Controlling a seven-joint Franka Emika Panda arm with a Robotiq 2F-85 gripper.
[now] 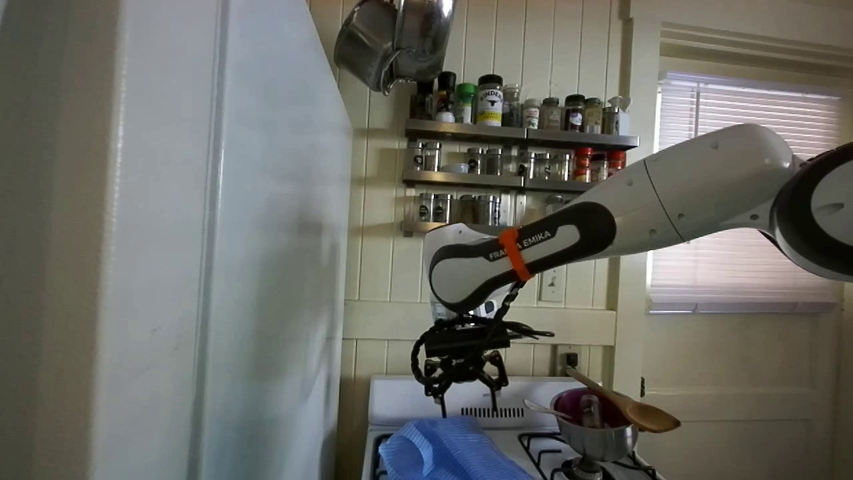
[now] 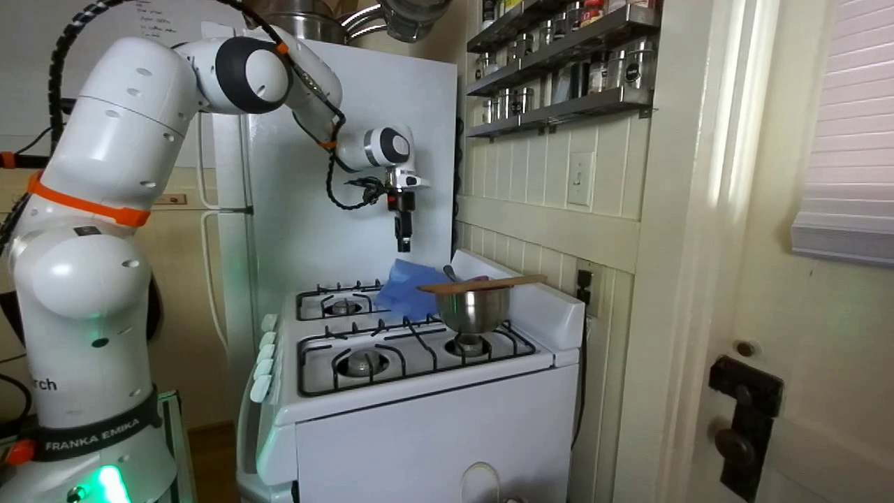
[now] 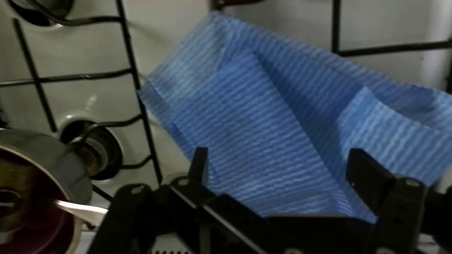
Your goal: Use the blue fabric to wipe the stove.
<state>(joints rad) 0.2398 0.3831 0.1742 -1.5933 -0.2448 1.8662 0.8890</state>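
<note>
The blue fabric point(image 1: 453, 450) is a striped, crumpled cloth lying on the stove, in both exterior views point(image 2: 408, 292) and folded over itself in the wrist view point(image 3: 254, 130). The stove point(image 2: 426, 412) is white with black burner grates; its top also shows in an exterior view point(image 1: 513, 445). My gripper point(image 1: 469, 411) points down above the cloth with its fingers wide apart and nothing between them. In an exterior view a small gap shows between the fingertips point(image 2: 404, 249) and the cloth. In the wrist view the fingertips point(image 3: 279, 153) frame the middle of the cloth.
A metal pot point(image 2: 473, 312) with a wooden spoon point(image 2: 482, 283) across it stands on a back burner beside the cloth. It also shows in the wrist view point(image 3: 70, 165). A white fridge point(image 1: 280, 267) stands beside the stove. Spice shelves point(image 1: 466, 177) hang on the wall behind.
</note>
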